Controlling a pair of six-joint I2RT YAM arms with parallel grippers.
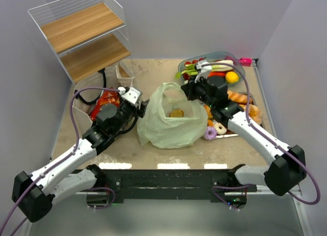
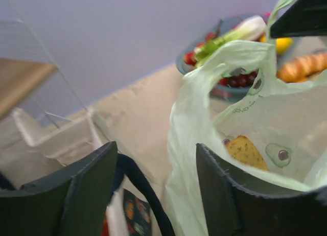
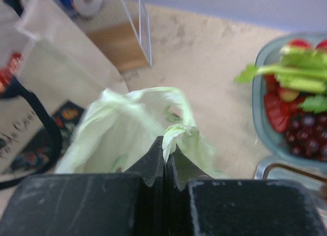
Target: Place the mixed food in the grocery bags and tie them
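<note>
The pale-green avocado-print grocery bag [image 1: 171,126] stands mid-table with a piece of bread [image 1: 176,113] inside. My right gripper [image 3: 165,149] is shut on the bag's right handle [image 3: 173,134] and holds it up. At the bag's left edge my left gripper [image 2: 156,190] stands open, the bag's wall [image 2: 194,144] just beyond its fingers [image 2: 87,195]. The beige tote [image 3: 46,77] with a black handle [image 2: 143,190] lies to the left, with a red snack packet in it. The rest of the mixed food sits at the right: leek [image 1: 204,68], lemon [image 1: 232,77], croissants [image 1: 240,97], doughnuts [image 1: 219,127].
A glass bowl [image 3: 261,108] of grapes, strawberries and greens stands behind the right arm, beyond a metal tray [image 1: 230,136]. A wire shelf with wooden boards [image 1: 84,34] fills the back left corner. A corner of the beige tote sits at its foot.
</note>
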